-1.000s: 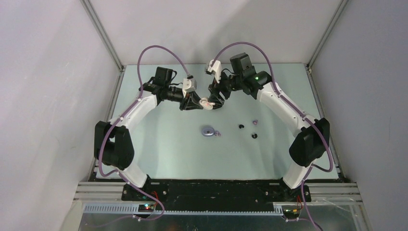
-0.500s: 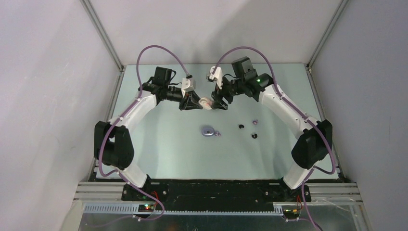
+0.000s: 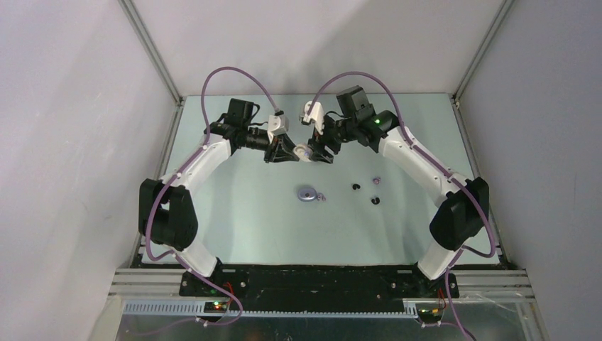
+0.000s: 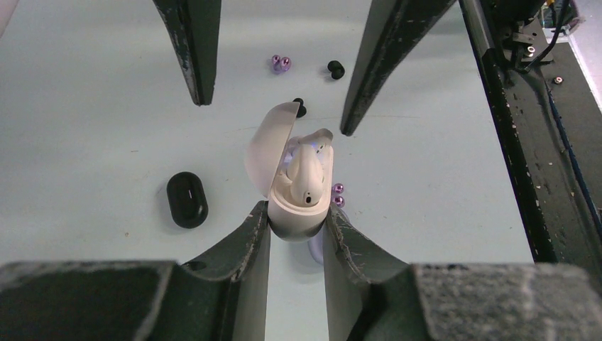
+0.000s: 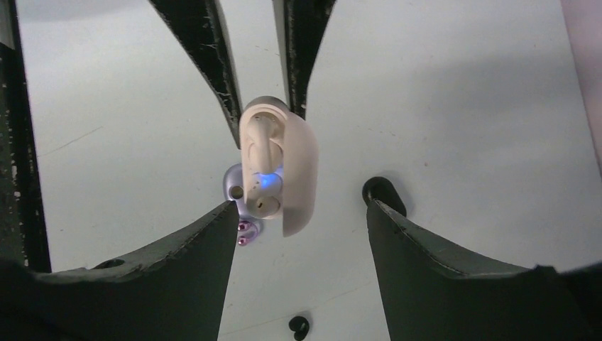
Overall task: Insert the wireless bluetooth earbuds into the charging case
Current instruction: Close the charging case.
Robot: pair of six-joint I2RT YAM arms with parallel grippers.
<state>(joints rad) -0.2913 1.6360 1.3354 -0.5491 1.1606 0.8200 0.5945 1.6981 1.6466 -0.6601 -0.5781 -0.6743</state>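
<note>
My left gripper is shut on the base of a cream charging case, held above the table with its lid open. A white earbud sits in the case, and a blue light glows inside in the right wrist view. My right gripper faces the case with its jaws open, a fingertip on either side of the lid end, gripping nothing. On the table lie lavender earbuds and black earbuds. From above, both grippers meet at the case.
A lavender oval case lies mid-table with a lavender bud beside it. Black buds and another lavender bud lie to its right. A black oval case lies below the grippers. Frame walls enclose the table.
The right wrist has shifted a little down in the top view and its jaws have widened slightly. The left arm and the case have stayed put.
</note>
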